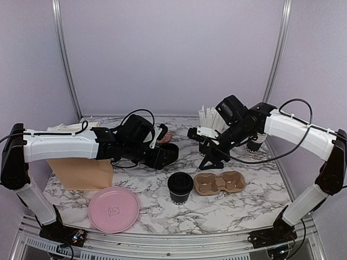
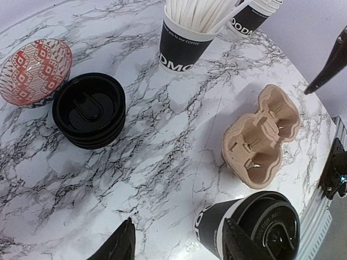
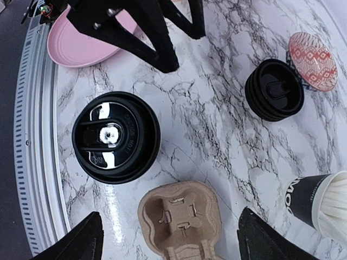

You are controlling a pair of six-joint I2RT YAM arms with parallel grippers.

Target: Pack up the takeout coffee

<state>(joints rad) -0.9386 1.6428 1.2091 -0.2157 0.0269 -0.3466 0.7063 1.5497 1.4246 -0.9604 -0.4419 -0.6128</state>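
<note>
One takeout coffee cup [image 1: 180, 187] with its black lid on stands at the table's front centre; it shows too as the lidded cup [image 2: 249, 227] and from above as the lidded cup [image 3: 115, 137]. A stack of spare black lids [image 2: 89, 110] lies beside a patterned bowl. My left gripper [image 2: 179, 249] hangs open over bare marble, its right finger just overlapping the lidded cup. My right gripper [image 3: 171, 246] is open above the brown pulp carrier [image 3: 181, 222], nothing between its fingers. In the top view the left gripper [image 1: 162, 154] and right gripper [image 1: 211, 157] hover mid-table.
The carrier [image 1: 219, 183] lies right of the lidded cup. A black cup of white straws [image 1: 209, 122] and stacked cups [image 1: 255, 143] stand at the back right. A red patterned bowl [image 2: 35, 70] sits at the back centre; a pink plate [image 1: 114, 208] and a brown paper bag [image 1: 81, 173] sit on the left.
</note>
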